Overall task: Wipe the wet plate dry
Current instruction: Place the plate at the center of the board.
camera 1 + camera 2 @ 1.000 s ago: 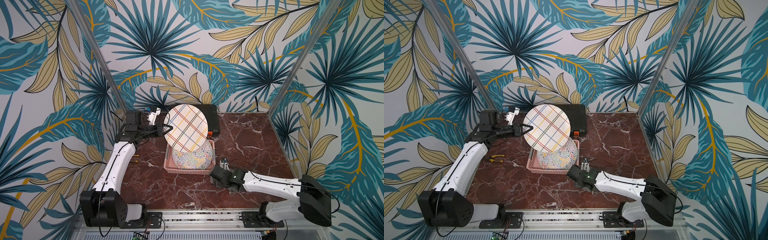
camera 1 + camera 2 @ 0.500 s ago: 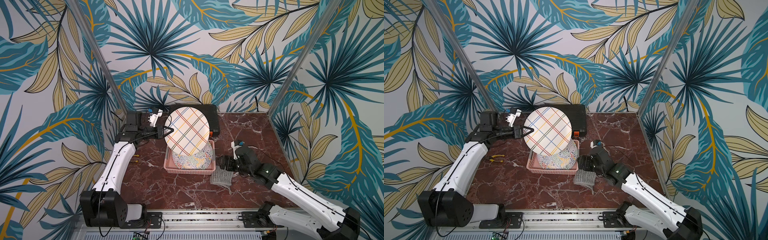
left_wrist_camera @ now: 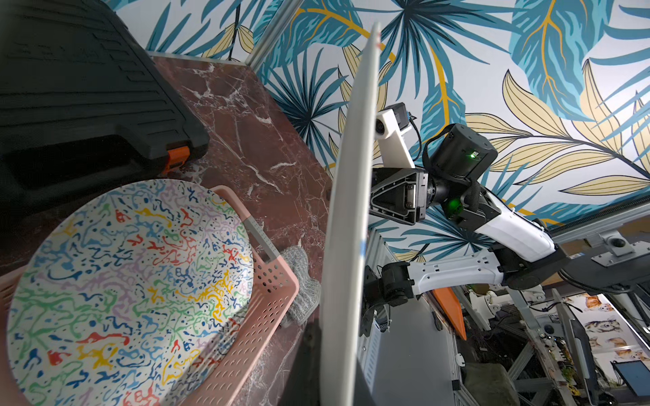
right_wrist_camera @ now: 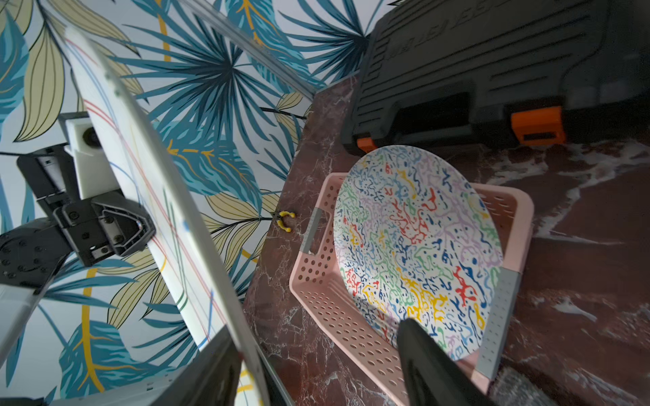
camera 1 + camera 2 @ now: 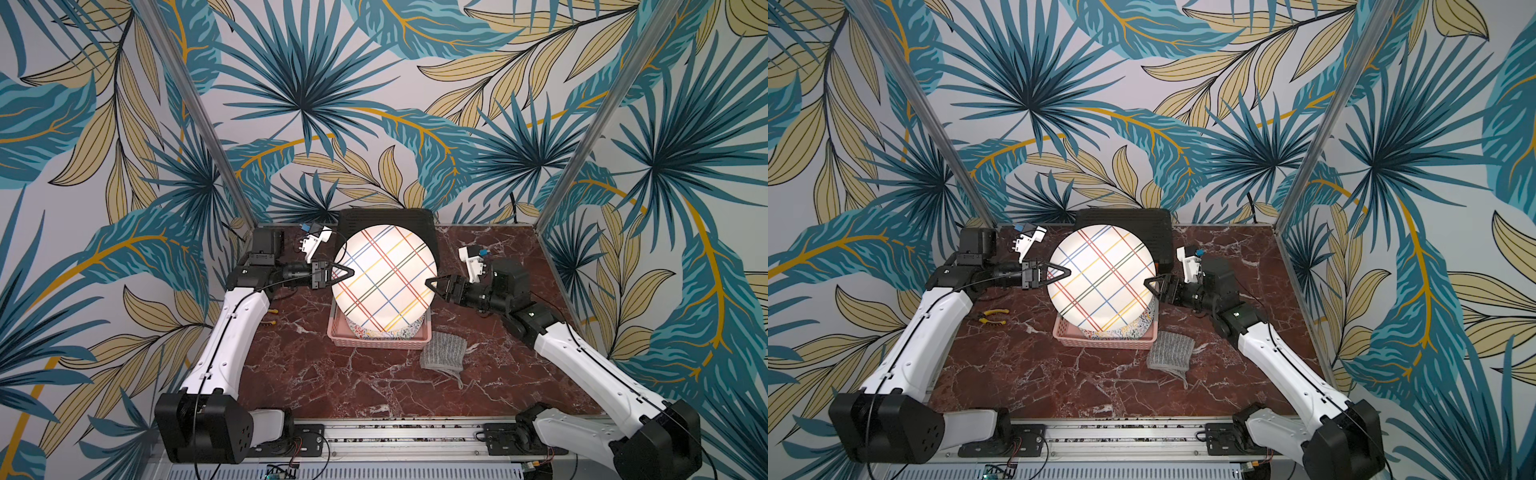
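The plate (image 5: 384,276) (image 5: 1100,276), white with coloured crossing lines, stands upright in the air above the basket. My left gripper (image 5: 343,273) (image 5: 1059,274) is shut on its left rim; the left wrist view shows the plate (image 3: 351,211) edge-on between the jaws. My right gripper (image 5: 432,282) (image 5: 1148,282) is open at the right rim. In the right wrist view the plate (image 4: 147,182) runs close beside one finger (image 4: 211,372), far from the other. A grey knitted cloth (image 5: 442,352) (image 5: 1172,349) lies loose on the table, right of the basket.
A pink perforated basket (image 5: 378,341) under the plate holds a second plate with coloured squiggles (image 3: 130,281). A black tool case (image 5: 386,216) stands at the back wall. Yellow-handled pliers (image 5: 992,316) lie on the marble table near the left arm.
My right arm left the grey cloth on the table and rose from low near the basket's front to the plate's right rim. The left gripper kept its hold.
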Action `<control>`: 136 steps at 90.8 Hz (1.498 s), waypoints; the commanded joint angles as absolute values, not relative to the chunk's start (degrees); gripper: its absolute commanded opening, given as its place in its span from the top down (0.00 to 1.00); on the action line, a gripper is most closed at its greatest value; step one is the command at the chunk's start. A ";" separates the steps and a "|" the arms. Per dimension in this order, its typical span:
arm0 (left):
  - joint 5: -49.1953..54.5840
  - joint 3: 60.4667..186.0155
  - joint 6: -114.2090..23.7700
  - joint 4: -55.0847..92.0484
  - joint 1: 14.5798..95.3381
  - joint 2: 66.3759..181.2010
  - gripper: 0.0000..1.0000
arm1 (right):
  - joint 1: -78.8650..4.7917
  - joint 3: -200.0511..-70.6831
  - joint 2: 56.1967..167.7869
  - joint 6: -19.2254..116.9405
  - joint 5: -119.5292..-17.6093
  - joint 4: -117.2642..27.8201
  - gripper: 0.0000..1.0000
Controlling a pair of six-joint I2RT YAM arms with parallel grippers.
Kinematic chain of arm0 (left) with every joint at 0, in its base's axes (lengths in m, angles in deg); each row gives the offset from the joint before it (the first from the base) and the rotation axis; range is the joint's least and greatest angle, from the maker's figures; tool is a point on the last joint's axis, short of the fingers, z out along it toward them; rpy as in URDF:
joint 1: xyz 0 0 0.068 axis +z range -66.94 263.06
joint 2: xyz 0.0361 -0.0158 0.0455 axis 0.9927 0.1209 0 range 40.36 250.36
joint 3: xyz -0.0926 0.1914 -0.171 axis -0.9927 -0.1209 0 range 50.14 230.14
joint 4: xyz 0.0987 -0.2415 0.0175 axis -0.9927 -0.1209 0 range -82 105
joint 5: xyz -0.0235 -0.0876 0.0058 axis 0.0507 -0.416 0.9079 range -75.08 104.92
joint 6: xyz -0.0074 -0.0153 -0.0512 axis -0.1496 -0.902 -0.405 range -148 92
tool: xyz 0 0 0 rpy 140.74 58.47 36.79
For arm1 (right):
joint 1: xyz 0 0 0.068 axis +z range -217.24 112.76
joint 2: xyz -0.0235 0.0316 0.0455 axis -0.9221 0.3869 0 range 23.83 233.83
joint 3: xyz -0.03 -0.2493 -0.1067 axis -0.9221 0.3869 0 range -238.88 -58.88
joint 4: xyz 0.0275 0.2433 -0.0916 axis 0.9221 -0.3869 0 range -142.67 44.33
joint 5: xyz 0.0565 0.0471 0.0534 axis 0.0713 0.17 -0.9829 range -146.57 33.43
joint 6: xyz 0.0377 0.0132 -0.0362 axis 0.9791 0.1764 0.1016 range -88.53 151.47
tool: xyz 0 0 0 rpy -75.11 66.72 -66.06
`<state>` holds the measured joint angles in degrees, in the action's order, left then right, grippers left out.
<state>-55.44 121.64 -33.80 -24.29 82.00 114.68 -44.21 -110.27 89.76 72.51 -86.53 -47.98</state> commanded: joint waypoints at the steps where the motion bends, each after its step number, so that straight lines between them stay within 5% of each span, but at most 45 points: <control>1: -61.49 122.63 -33.62 -24.42 80.83 112.95 1.00 | -44.30 -111.73 90.95 72.77 -92.35 -40.92 0.36; 13: -61.47 121.73 -35.32 -22.57 80.06 113.34 1.00 | -44.31 -111.89 92.85 74.18 -92.62 -36.44 0.54; 30: -58.95 121.90 -37.04 -20.60 79.46 114.53 1.00 | -44.33 -111.83 94.05 76.36 -92.53 -31.11 0.97; 60: -42.88 126.08 -29.35 -26.71 80.94 115.85 0.01 | -50.15 -111.57 90.95 83.63 -84.64 -29.44 1.00; 84: -21.16 123.11 -23.12 -27.94 83.60 111.75 0.00 | -61.62 -110.35 86.75 92.42 -70.28 -37.79 1.00; 106: -11.66 113.79 -15.52 -26.48 84.11 105.74 0.00 | -71.86 -103.68 91.45 101.82 -66.71 -32.86 1.00; 136: -16.48 107.62 -11.77 -30.69 85.17 104.22 0.00 | -76.43 -98.68 101.61 101.55 -62.05 -19.76 1.00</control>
